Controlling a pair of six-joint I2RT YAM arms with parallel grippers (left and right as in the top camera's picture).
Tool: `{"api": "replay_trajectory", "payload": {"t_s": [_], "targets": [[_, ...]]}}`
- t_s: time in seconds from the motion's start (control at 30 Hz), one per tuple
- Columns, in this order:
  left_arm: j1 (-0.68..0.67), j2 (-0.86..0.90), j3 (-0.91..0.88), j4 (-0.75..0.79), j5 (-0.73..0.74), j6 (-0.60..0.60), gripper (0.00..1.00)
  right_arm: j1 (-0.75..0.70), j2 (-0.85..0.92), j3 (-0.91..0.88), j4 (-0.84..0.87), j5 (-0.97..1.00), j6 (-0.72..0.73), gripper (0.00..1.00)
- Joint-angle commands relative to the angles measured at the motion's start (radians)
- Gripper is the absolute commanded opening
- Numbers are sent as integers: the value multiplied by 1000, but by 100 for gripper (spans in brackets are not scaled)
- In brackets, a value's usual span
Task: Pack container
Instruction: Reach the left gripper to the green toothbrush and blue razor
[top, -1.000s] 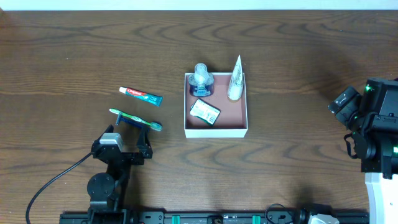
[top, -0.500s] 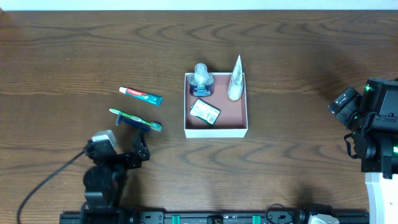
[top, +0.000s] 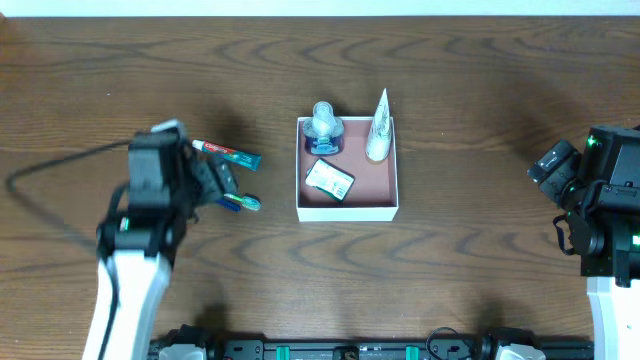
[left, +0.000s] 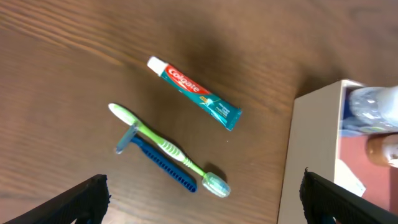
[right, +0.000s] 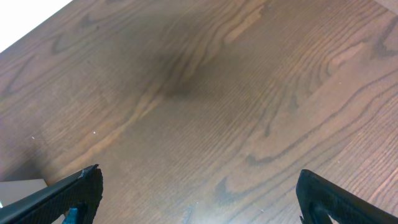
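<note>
1. Left gripper (left: 202, 208): jaws wide apart, empty, hovering over the toothbrush (left: 168, 149) and blue razor (left: 163, 164), left of worktop centre.
2. The toothbrush lies alongside the razor, touching. The toothpaste tube (left: 194, 92) is just beyond, toward the far edge.
3. Likely the toothbrush goes first: turn the wrist square to its handle, then pinch clear of the razor.
4. Container (top: 347, 212): mid-worktop, holds a bottle (top: 325, 128), white tube (top: 378, 132) and packet (top: 329, 178). Its near side is free.
5. Right gripper (right: 199, 199): spread wide, empty, by the right edge.
</note>
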Motion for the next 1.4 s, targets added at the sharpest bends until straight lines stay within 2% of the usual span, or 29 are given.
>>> {"api": "replay_trajectory", "payload": {"t_s": [0.0,0.27,0.4,0.53,0.77,1.37], "targets": [[5,116,24,-11,25,27,98,-6,1,6,-1,14,13,99],[5,323,24,43,21,14,100,-6,1,6,-1,14,13,99],[5,360,24,33,19,-127,86,-6,1,6,-1,14,13,99],[5,390,23,-33,-40,-373,86,-6,1,6,-1,14,13,99],[5,454,17,-34,-39,-560,86,-6,1,6,-1,14,13,99],[6,615,11,-56,-39,-572,86,-6,1,6,-1,14,13,99]]}}
